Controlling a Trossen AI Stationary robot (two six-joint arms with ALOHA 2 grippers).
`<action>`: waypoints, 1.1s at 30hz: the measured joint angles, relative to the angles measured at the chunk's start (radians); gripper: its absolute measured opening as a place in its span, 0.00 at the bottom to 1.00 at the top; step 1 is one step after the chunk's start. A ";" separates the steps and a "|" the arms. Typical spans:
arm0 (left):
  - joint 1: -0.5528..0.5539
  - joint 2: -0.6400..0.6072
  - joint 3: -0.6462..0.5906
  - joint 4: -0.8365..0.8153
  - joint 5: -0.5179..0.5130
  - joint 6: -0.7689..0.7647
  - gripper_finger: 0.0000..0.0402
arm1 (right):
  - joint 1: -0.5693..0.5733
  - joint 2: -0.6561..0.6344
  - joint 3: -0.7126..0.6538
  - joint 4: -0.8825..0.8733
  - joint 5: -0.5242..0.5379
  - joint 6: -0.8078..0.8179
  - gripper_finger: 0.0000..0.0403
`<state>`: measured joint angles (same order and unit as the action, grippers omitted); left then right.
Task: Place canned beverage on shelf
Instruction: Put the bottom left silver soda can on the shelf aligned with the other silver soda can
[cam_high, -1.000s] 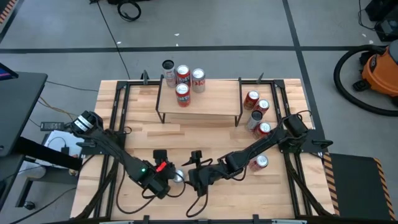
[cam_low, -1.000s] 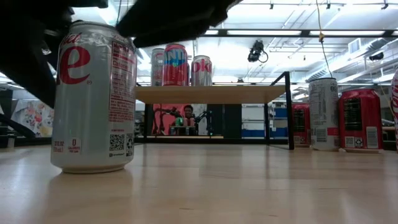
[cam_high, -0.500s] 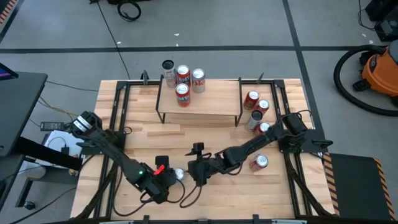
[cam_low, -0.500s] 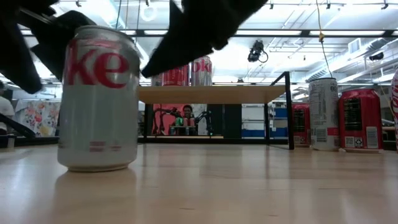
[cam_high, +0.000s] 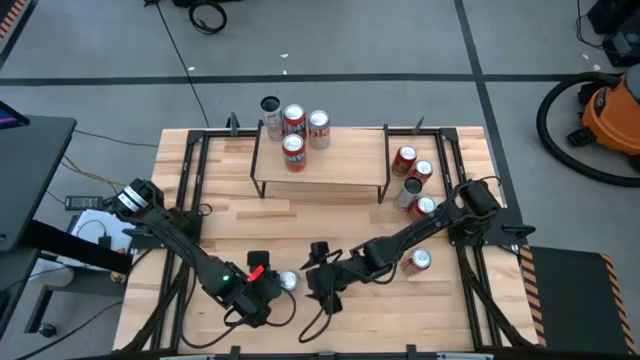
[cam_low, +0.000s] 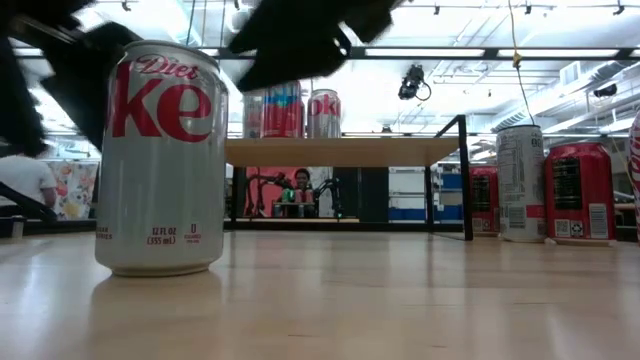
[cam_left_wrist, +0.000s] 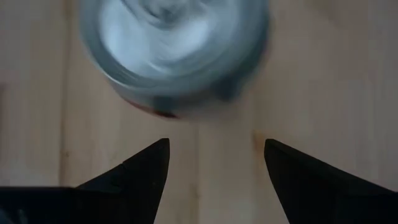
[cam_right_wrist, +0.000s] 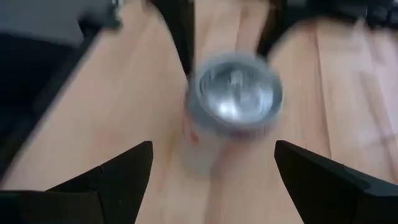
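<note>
the silver can (cam_high: 288, 281) stands upright on the table (cam_high: 330, 215) near its front edge, long axis vertical, between the two claws. the left gripper (cam_high: 262, 288) sits just beside it on the left, fingers (cam_left_wrist: 149, 163) spread and empty, the can just ahead of the tips. the right gripper (cam_high: 318, 282) hovers just beside it on the other side, released too, holding nothing. both are about equally near. the shelf (cam_high: 320, 160) stands well apart toward the back edge, bearing other cans
</note>
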<state>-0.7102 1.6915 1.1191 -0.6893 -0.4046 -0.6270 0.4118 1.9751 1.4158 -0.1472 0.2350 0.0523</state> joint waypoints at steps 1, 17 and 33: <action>0.003 0.003 0.000 0.001 -0.014 -0.002 0.68 | 0.000 0.000 0.000 0.021 0.001 0.001 0.86; -0.014 0.009 0.000 0.051 -0.037 -0.013 0.68 | -0.011 0.071 -0.001 0.075 0.088 0.019 0.87; -0.030 0.009 0.000 0.052 0.027 -0.010 0.68 | -0.080 0.045 0.000 -0.096 0.194 -0.052 0.87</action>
<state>-0.7401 1.7008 1.1187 -0.6370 -0.3778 -0.6370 0.3318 2.0204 1.4155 -0.2434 0.4291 -0.0001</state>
